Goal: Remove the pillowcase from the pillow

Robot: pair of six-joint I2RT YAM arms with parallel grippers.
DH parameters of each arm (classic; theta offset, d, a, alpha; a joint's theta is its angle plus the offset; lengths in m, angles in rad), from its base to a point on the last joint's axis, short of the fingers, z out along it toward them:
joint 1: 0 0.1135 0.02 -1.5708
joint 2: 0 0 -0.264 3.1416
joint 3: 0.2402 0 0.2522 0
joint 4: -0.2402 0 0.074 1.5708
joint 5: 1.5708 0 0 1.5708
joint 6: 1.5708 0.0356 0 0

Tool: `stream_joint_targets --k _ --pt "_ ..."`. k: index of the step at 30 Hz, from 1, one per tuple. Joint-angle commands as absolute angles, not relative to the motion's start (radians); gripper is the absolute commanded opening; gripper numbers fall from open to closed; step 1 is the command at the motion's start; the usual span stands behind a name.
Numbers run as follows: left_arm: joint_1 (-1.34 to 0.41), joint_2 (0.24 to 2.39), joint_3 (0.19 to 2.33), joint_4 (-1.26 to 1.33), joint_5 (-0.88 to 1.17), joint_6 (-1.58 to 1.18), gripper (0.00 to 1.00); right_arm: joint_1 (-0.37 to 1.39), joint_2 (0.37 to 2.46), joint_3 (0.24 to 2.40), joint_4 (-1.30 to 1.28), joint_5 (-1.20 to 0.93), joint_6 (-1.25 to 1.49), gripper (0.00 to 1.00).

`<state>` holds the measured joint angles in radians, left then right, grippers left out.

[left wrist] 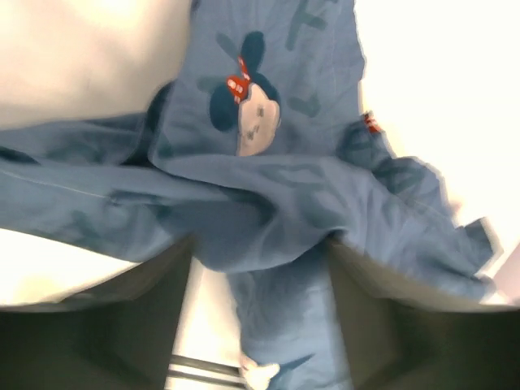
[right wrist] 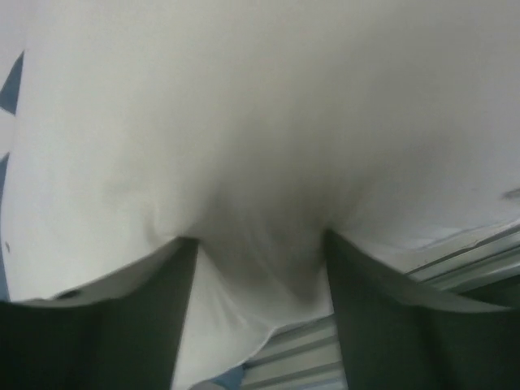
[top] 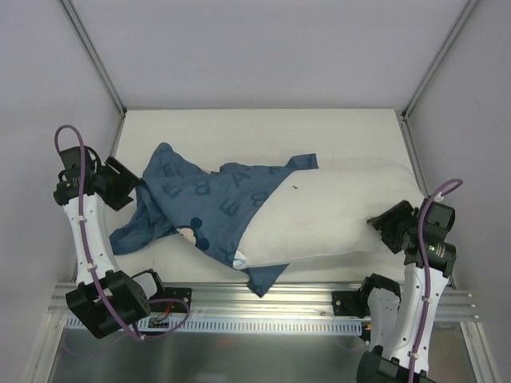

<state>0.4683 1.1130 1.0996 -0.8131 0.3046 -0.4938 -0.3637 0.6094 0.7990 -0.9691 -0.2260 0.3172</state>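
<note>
The blue printed pillowcase lies bunched over the left end of the white pillow, whose right two thirds are bare. A small striped tag shows at the pillow's near left corner. My left gripper is at the pillowcase's left edge. In the left wrist view the gripper is open over a fold of the pillowcase. My right gripper is at the pillow's right end. In the right wrist view it is open against the pillow, which creases between the jaws.
The white table is boxed in by pale walls on the left, right and back. A metal rail runs along the near edge, and it also shows in the right wrist view. A corner of the pillowcase hangs toward the rail.
</note>
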Motion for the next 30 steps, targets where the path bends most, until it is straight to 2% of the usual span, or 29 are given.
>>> stream_joint_targets --k 1,3,4,6,10,13,17,20,23,27,28,30 --pt "0.392 1.071 1.124 -0.811 0.260 -0.476 0.72 -0.370 0.606 0.870 -0.945 -0.261 0.246 0.74" --pt "0.275 1.054 1.152 -0.811 0.194 -0.468 0.83 -0.354 0.600 0.937 -0.965 -0.223 0.248 0.82" --pt "0.228 1.052 1.182 -0.813 0.136 -0.466 0.85 -0.345 0.595 0.955 -0.968 -0.219 0.261 0.87" --pt "0.073 1.072 1.231 -0.821 0.095 -0.465 0.87 -0.336 0.595 1.005 -0.956 -0.236 0.278 0.90" --pt "-0.198 1.188 1.314 -0.841 -0.029 -0.483 0.87 -0.275 0.606 1.071 -0.924 -0.250 0.314 0.93" --pt "-0.351 1.315 1.399 -0.844 -0.049 -0.503 0.87 -0.184 0.620 1.121 -0.893 -0.207 0.318 0.95" --pt "-0.443 1.509 1.572 -0.844 -0.051 -0.506 0.88 0.026 0.756 1.213 -0.906 -0.112 0.292 0.97" --pt "-0.479 1.646 1.687 -0.848 -0.006 -0.505 0.88 0.338 0.924 1.282 -0.966 0.093 0.244 0.99" --pt "-0.499 1.750 1.770 -0.853 0.046 -0.508 0.88 0.513 1.102 1.364 -1.041 0.184 0.230 1.00" --pt "-0.508 1.865 1.805 -0.871 0.126 -0.511 0.88 0.609 1.209 1.283 -0.968 0.180 0.262 0.99" --pt "-0.512 1.877 1.804 -0.874 0.133 -0.511 0.85 0.620 1.222 1.252 -0.945 0.175 0.271 0.99" --pt "-0.520 1.905 1.787 -0.874 0.153 -0.505 0.68 0.637 1.253 1.195 -0.882 0.153 0.293 0.97"
